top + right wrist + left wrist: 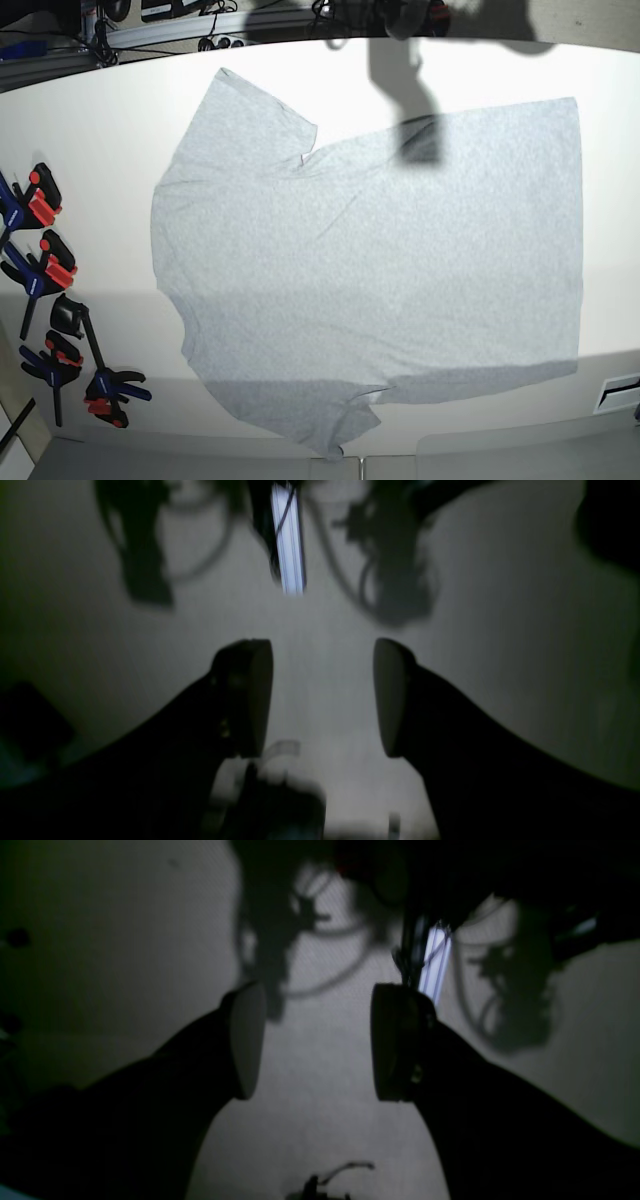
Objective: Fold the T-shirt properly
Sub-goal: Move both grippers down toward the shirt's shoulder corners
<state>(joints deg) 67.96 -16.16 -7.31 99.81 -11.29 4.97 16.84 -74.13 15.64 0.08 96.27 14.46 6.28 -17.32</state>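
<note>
One light heather-grey short-sleeved T-shirt [370, 280] is counted; four black, red and blue bar clamps [45, 265] are counted beside it.

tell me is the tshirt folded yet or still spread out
Spread out. In the base view the T-shirt lies flat on the table, both sleeves out, no fold made.

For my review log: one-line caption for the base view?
Grey T-shirt spread flat, plain side up, on white table; clamps along left edge.
</note>
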